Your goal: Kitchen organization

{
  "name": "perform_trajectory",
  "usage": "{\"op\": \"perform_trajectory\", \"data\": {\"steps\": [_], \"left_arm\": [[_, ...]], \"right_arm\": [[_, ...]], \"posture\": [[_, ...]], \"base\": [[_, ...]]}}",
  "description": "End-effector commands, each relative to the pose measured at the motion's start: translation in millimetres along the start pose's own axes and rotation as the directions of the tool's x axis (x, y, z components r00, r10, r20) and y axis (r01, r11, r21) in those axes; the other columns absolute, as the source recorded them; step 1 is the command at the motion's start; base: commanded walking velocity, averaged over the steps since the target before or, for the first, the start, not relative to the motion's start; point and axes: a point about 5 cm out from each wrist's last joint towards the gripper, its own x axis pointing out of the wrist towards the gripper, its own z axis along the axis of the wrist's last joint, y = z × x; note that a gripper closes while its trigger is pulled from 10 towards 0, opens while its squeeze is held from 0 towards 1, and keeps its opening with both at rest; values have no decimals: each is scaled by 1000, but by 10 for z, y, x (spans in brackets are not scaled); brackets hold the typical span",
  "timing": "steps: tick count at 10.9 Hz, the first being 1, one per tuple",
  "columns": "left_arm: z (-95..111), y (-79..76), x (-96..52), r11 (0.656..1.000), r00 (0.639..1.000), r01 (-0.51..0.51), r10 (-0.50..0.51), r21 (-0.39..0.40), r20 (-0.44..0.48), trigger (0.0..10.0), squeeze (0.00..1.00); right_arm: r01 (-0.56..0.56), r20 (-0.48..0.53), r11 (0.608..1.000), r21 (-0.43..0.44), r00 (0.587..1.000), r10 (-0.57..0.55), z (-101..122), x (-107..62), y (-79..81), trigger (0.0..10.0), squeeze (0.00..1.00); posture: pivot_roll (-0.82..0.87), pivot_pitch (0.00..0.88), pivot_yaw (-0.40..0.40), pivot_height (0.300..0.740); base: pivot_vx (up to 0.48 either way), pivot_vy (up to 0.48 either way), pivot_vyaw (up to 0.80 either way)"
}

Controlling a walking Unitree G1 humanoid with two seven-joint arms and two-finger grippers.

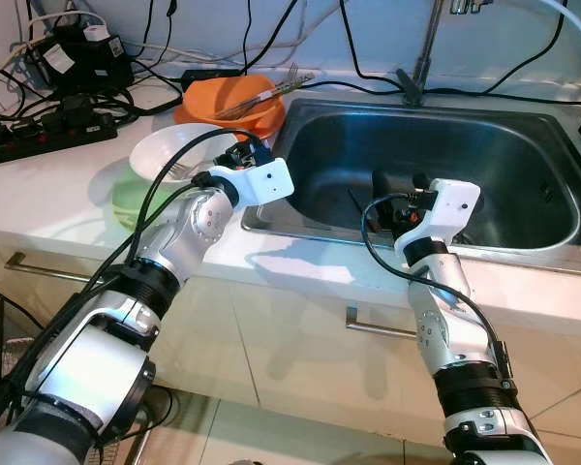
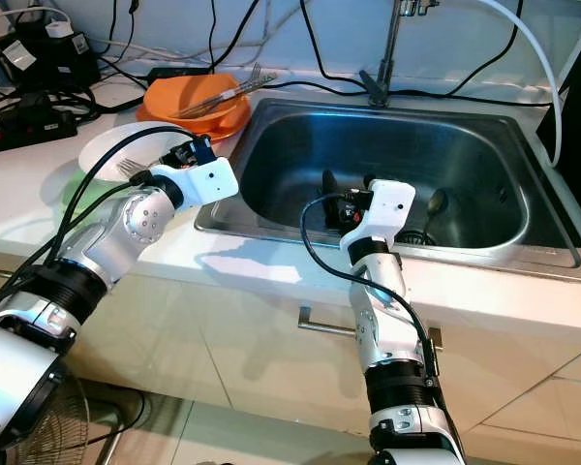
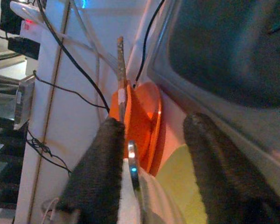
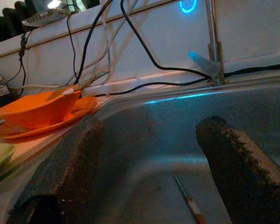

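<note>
A white bowl (image 1: pixel 174 147) sits on a green plate (image 1: pixel 128 201) on the counter, with a metal fork (image 2: pixel 128 168) lying in it. My left gripper (image 1: pixel 248 153) hovers over the bowl's sink-side rim, open; the fork's handle (image 3: pixel 132 164) lies against one finger. Behind it, an orange bowl (image 1: pixel 234 105) on an orange plate holds a fork and chopsticks (image 1: pixel 271 89). My right gripper (image 1: pixel 401 184) hangs open inside the steel sink (image 1: pixel 523 165), holding nothing. A chopstick (image 4: pixel 189 201) lies on the sink floor just ahead of it.
A spoon (image 2: pixel 436 202) rests near the drain in the sink. The tap (image 1: pixel 421 58) rises behind the basin. Power strips and black cables (image 1: pixel 48 131) crowd the counter's back left. A cabinet handle (image 1: pixel 378 325) runs below the counter edge.
</note>
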Motion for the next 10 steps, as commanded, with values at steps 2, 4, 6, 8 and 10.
{"op": "perform_trajectory", "data": {"steps": [2, 4, 6, 8, 10], "left_arm": [[-12, 68, 8, 999, 1000, -25, 25, 27, -9, 0, 0], [-32, 126, 2, 998, 999, -46, 47, 38, -14, 0, 0], [-26, 159, 4, 997, 998, -62, 63, 41, -12, 0, 0], [-25, 153, 2, 997, 998, -64, 65, 42, -12, 0, 0], [-28, 155, -4, 997, 998, -69, 70, 47, -10, 0, 0]], "right_arm": [[-11, 7, 1000, 1, 1000, 11, 47, 52, 25, 10000, 0], [-15, 10, 1000, 2, 1000, 15, 54, 70, 33, 10000, 0], [-22, 11, 1000, 2, 1000, 22, 57, 90, 39, 10000, 0], [-26, 10, 1000, 2, 1000, 26, 56, 98, 44, 10000, 0], [-30, 9, 1000, 2, 999, 30, 50, 105, 50, 10000, 0]], "posture": [[138, 46, 63, 740], [141, 37, 62, 740], [145, 23, 56, 740], [147, 15, 52, 740], [149, 8, 48, 740]], "base": [[0, 0, 0], [0, 0, 0], [0, 0, 0], [0, 0, 0], [0, 0, 0]]}}
